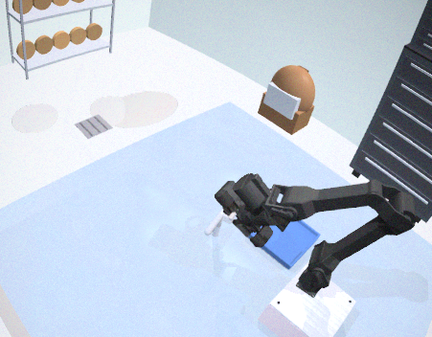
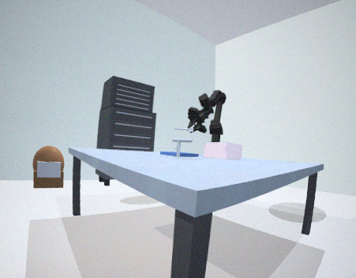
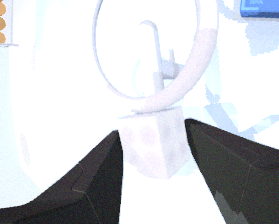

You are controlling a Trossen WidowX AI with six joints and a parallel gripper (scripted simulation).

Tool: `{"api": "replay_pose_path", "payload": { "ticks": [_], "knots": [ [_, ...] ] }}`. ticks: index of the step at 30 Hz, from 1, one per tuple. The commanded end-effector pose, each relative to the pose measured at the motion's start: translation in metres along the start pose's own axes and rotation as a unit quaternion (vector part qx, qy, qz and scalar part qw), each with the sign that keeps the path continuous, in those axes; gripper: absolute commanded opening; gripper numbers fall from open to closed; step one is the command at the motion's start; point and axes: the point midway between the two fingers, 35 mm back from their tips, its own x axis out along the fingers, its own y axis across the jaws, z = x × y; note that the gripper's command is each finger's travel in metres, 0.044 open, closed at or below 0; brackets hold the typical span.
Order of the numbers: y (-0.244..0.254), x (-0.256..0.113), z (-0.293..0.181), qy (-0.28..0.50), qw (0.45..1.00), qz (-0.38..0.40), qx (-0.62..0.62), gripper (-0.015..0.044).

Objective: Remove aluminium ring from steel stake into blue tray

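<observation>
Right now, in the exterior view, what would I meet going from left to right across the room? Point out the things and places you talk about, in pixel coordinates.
Brown rounded object with a pale panel (image 1: 294, 86) (image 2: 48, 167), dark drawer cabinet (image 1: 398, 115) (image 2: 127, 114), steel stake (image 2: 178, 148), pink block (image 2: 222, 151).

bright wrist glare, soft shadows, grainy
</observation>
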Motion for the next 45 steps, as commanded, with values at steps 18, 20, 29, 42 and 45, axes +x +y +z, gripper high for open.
{"api": "replay_pose_path", "payload": {
  "ticks": [18, 20, 29, 42, 45],
  "knots": [
    [-0.017, 0.006, 0.013, 0.035, 0.998, -0.035, -0.029, 0.0000],
    [-0.019, 0.008, 0.014, 0.042, 0.997, -0.043, -0.045, 0.0000],
    [-0.028, 0.012, 0.020, 0.083, 0.987, -0.074, -0.114, 0.0000],
    [-0.040, 0.015, 0.028, 0.153, 0.963, -0.095, -0.200, 0.0000],
    [-0.042, 0.015, 0.030, 0.171, 0.956, -0.097, -0.217, 0.0000]
  ]
}}
